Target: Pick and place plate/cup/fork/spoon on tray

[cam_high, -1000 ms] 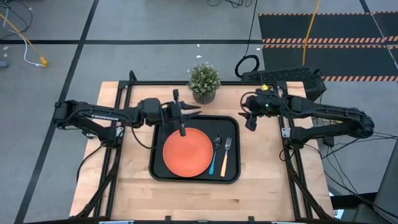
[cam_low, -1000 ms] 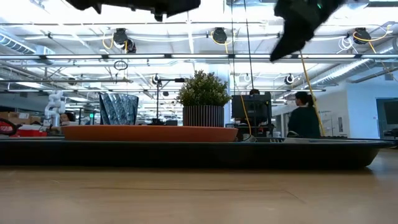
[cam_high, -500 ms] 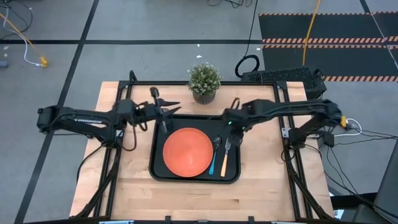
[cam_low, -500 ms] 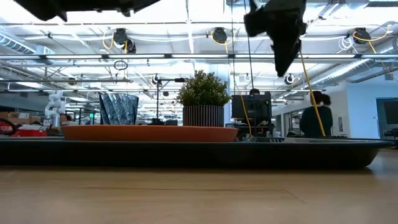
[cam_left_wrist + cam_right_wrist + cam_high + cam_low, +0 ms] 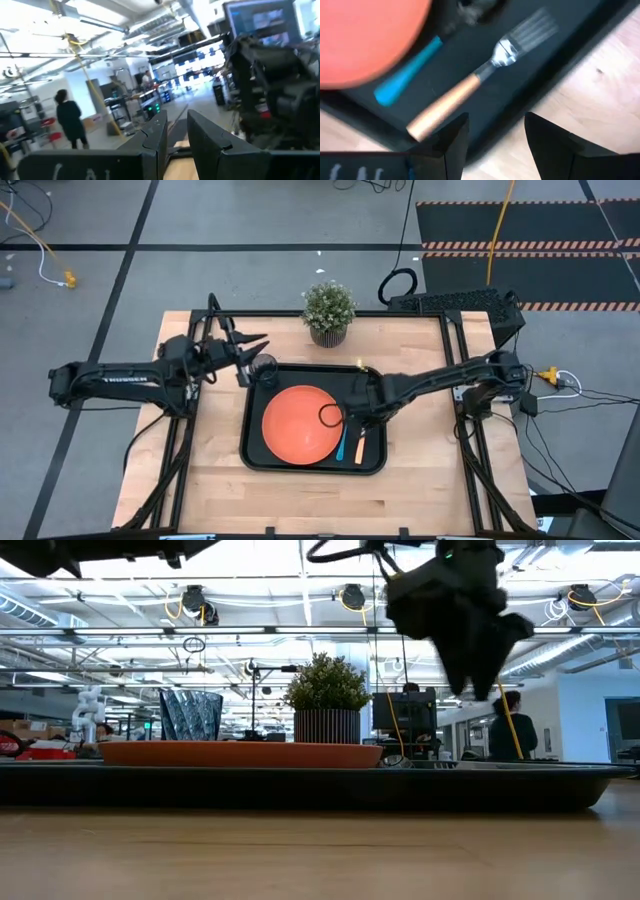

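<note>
Fork (image 5: 485,75) lies on the tray (image 5: 372,460) beside the spoon (image 5: 407,70), under the spread, empty right pincer (image 5: 492,137), which risks nudging it out if lowered; left pincer (image 5: 172,135) is empty, narrowly parted.

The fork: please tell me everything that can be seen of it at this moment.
The fork is small, with silver metal tines and a smooth orange-tan handle that looks like wood or plastic. It lies flat on the black tray, in the strip between the orange plate and the tray's right rim, parallel to the blue-handled spoon beside it and not touching it. The right pincer hovers open just above the fork without touching it; in the high view the arm covers the tines.
</note>
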Robot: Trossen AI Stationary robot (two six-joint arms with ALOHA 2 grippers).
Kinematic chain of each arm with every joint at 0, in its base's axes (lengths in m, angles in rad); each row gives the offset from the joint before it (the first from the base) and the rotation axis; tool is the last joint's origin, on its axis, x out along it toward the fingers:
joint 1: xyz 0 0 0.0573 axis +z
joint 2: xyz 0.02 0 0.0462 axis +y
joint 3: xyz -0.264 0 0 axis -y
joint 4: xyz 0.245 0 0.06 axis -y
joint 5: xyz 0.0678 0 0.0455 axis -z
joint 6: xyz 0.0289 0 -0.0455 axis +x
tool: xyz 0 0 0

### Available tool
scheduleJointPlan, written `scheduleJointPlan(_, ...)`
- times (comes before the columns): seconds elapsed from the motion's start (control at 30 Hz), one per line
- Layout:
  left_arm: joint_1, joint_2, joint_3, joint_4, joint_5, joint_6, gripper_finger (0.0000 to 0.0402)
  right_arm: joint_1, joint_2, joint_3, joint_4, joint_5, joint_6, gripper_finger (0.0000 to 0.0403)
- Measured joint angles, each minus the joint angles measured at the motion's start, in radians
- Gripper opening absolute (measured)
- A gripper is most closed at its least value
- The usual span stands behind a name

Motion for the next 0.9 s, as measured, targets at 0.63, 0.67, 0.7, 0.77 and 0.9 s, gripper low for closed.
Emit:
scheduleJointPlan(0.63, -0.030, -0.134, 0.000, -0.231, 0.084, -0.155, 0.0079, 0.061, 0.029, -0.073, 0.132, -0.022, 0.344, 0.0183)
scheduleJointPlan(0.67, -0.035, -0.146, 0.000, -0.245, 0.084, -0.160, 0.0079, 0.065, 0.029, -0.079, 0.145, -0.023, 0.360, 0.0183)
scheduleJointPlan(0.7, -0.040, -0.159, 0.000, -0.265, 0.084, -0.163, 0.0078, 0.068, 0.029, -0.086, 0.157, -0.025, 0.372, 0.0183)
scheduleJointPlan(0.77, -0.052, -0.183, 0.000, -0.297, 0.084, -0.164, 0.0078, 0.069, 0.030, -0.100, 0.186, -0.025, 0.371, 0.0183)
scheduleJointPlan(0.9, -0.071, -0.227, 0.000, -0.373, 0.084, -0.165, 0.0078, 0.066, 0.030, -0.146, 0.261, -0.026, 0.354, 0.0183)
